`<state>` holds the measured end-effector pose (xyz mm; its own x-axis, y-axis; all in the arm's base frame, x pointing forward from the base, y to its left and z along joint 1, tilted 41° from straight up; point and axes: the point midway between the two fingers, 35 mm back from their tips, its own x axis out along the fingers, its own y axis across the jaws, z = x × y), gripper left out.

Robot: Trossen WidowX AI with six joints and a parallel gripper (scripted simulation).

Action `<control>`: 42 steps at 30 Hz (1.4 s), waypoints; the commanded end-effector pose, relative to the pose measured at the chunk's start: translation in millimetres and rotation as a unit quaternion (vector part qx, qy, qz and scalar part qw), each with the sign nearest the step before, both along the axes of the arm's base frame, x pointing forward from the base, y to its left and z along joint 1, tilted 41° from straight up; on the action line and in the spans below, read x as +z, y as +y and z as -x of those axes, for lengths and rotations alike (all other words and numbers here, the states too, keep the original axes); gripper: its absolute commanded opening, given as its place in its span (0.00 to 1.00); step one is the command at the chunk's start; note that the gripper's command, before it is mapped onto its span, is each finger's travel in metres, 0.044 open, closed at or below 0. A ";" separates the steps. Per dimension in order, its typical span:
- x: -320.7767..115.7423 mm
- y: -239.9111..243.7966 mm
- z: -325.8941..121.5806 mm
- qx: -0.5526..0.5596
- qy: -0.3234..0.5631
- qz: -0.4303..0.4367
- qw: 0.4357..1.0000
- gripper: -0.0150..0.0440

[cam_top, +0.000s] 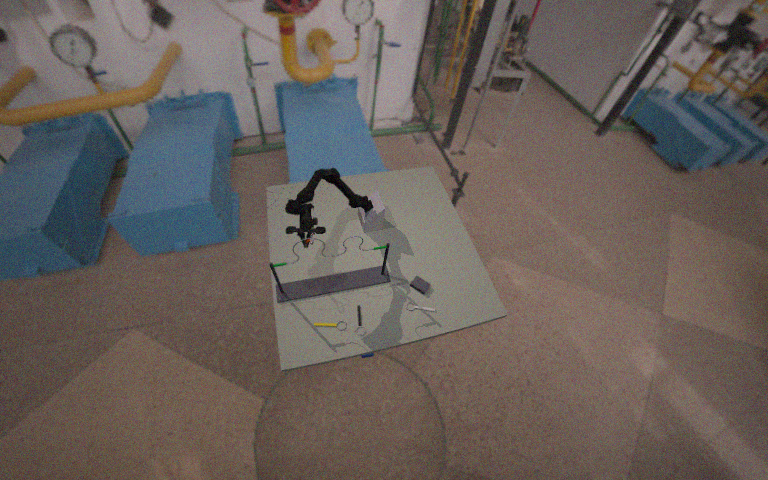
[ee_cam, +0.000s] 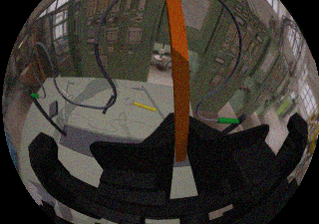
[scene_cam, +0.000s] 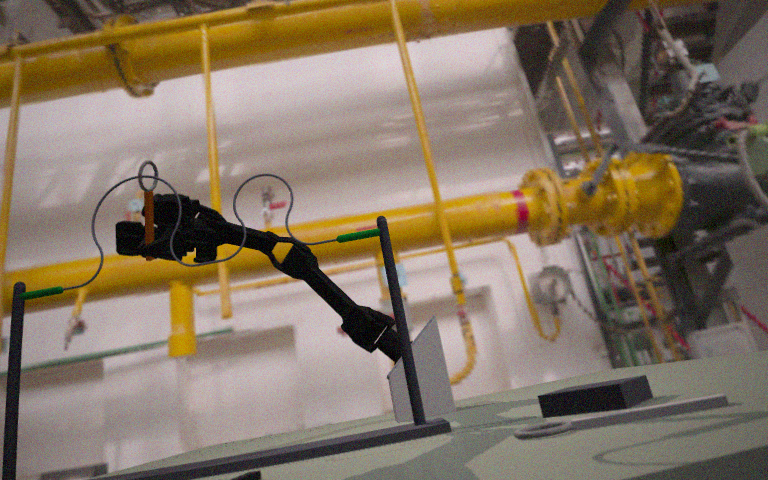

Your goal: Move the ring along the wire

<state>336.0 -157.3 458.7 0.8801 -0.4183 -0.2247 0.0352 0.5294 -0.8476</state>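
Note:
The orange handle point(cam_top: 308, 241) point(scene_cam: 149, 215) point(ee_cam: 180, 80) stands about upright between the fingers of my gripper point(cam_top: 306, 242) point(ee_cam: 175, 116), which is shut on it. The ring point(scene_cam: 148, 161) is above the handle, around the top of the left loop of the grey wire point(scene_cam: 266, 174) point(ee_cam: 97, 40). The wire crosses the ring's opening; whether they touch is unclear. The left green part point(cam_top: 279, 264) point(scene_cam: 42, 293) point(ee_cam: 228, 120) joins the left post point(scene_cam: 13, 368). The right green part point(cam_top: 380, 248) point(scene_cam: 358, 235) point(ee_cam: 34, 96) joins the right post point(cam_top: 386, 259) point(scene_cam: 399, 315). The ring is hidden in the wrist view.
A dark base bar point(cam_top: 333, 285) joins the posts. A yellow-handled ring point(cam_top: 325, 325), a black-handled one point(cam_top: 359, 315) and a white-handled one point(cam_top: 425, 308) point(scene_cam: 644, 411) lie on the table. A dark block point(cam_top: 419, 284) point(scene_cam: 590, 397) is at the right. A pale panel point(scene_cam: 430, 374) stands near the arm's base.

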 end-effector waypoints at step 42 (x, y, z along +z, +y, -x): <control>17.7 -5.0 1.0 -0.012 0.008 0.299 0.954 0.00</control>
<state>335.6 -162.2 475.4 0.8697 -0.4928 0.0276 0.0286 -0.0054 -0.9996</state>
